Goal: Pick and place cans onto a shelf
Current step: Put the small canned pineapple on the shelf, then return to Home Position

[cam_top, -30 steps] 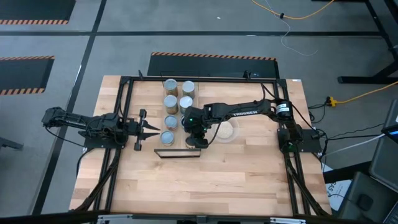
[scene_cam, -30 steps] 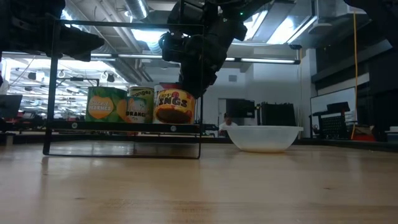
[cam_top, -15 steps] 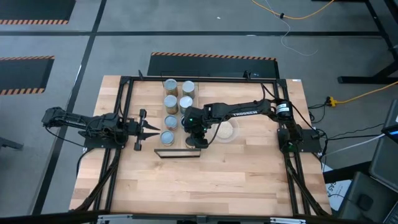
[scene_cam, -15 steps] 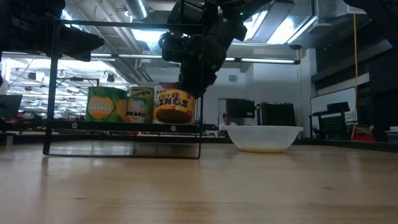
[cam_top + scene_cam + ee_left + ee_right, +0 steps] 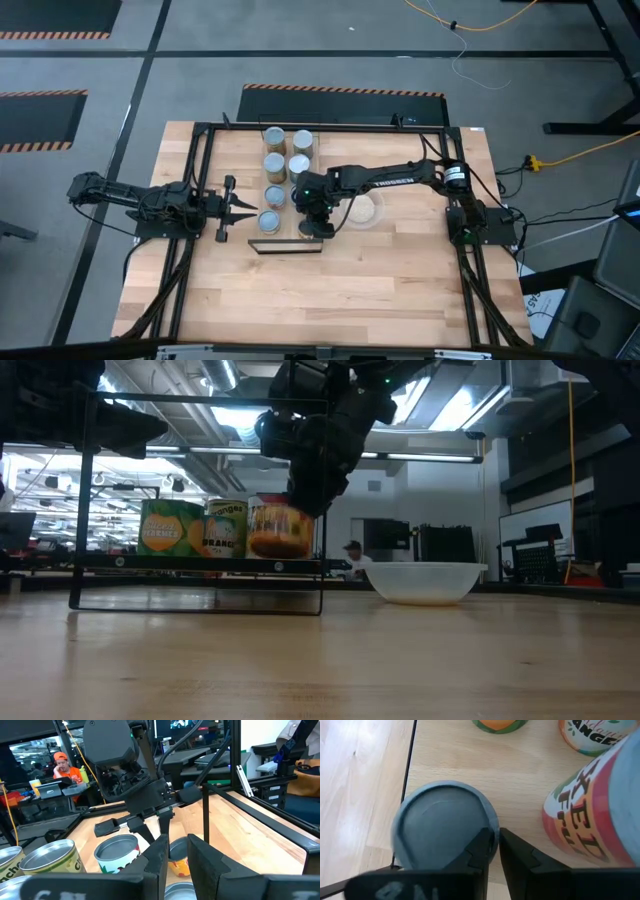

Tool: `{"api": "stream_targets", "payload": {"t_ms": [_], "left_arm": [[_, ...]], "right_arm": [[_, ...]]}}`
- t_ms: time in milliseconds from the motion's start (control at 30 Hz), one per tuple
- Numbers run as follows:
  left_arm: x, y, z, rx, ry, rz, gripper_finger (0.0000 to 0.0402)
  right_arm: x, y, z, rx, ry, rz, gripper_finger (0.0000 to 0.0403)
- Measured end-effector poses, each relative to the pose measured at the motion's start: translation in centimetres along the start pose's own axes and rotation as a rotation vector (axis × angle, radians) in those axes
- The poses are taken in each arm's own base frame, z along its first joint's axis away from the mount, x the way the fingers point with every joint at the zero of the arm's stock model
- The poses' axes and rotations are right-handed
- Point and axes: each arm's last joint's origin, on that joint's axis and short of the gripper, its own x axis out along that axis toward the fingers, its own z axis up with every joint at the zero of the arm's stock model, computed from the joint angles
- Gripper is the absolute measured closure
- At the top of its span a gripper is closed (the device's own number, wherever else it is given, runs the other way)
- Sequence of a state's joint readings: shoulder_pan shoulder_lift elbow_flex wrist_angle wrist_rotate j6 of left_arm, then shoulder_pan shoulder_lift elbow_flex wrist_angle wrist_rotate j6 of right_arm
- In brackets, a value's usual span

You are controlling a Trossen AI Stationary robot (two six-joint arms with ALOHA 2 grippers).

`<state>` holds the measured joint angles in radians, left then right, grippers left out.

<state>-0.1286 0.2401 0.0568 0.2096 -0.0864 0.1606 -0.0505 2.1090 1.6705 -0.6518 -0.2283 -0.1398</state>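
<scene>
Several cans stand in a cluster (image 5: 285, 160) on the shelf (image 5: 285, 245), a long wood board on a thin black frame (image 5: 200, 398). My right gripper (image 5: 313, 228) is shut on one can (image 5: 440, 827) with a grey top and an orange label (image 5: 280, 532). That can is over the shelf's board, at its near right corner; whether its base rests on the board I cannot tell. My left gripper (image 5: 246, 210) waits level at the table's left, fingers nearly together, nothing between them. My right gripper pinches the can's top rim (image 5: 493, 829) at one spot on its edge: one finger (image 5: 479, 851) lies over the recessed lid, the other (image 5: 522, 862) outside the wall. The fingers slant down from above and from the table's right. The can is upright below them.
A clear round bowl (image 5: 365, 210) sits right of the held can, under my right arm. A tall can with a red and yellow label (image 5: 590, 820) stands close beside the held one. A black frame runs round the table. A person sits in the room behind.
</scene>
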Motion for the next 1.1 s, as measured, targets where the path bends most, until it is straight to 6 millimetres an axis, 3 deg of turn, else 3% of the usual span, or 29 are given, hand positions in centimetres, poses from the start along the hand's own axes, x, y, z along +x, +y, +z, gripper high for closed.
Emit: {"api": "stream_targets", "payload": {"t_ms": [233,600,867,1100], "left_arm": [[0.0,0.0,0.0,0.000,0.000,0.000,0.0337],[0.0,0.0,0.0,0.000,0.003,0.000,0.0337],[0.0,0.0,-0.2,0.002,0.017,-0.006,0.0337],[0.0,-0.3,-1.6,-0.013,0.044,-0.009,0.0337]], "right_arm": [[-1.0,0.1,1.2,-0.010,-0.040,-0.006,0.0355],[-1.4,0.2,1.2,-0.009,-0.035,-0.005,0.0355],[-5.6,1.1,1.7,-0.023,-0.092,-0.018,0.0355],[-11.4,2.7,1.0,-0.030,-0.086,-0.083,0.0355]]}}
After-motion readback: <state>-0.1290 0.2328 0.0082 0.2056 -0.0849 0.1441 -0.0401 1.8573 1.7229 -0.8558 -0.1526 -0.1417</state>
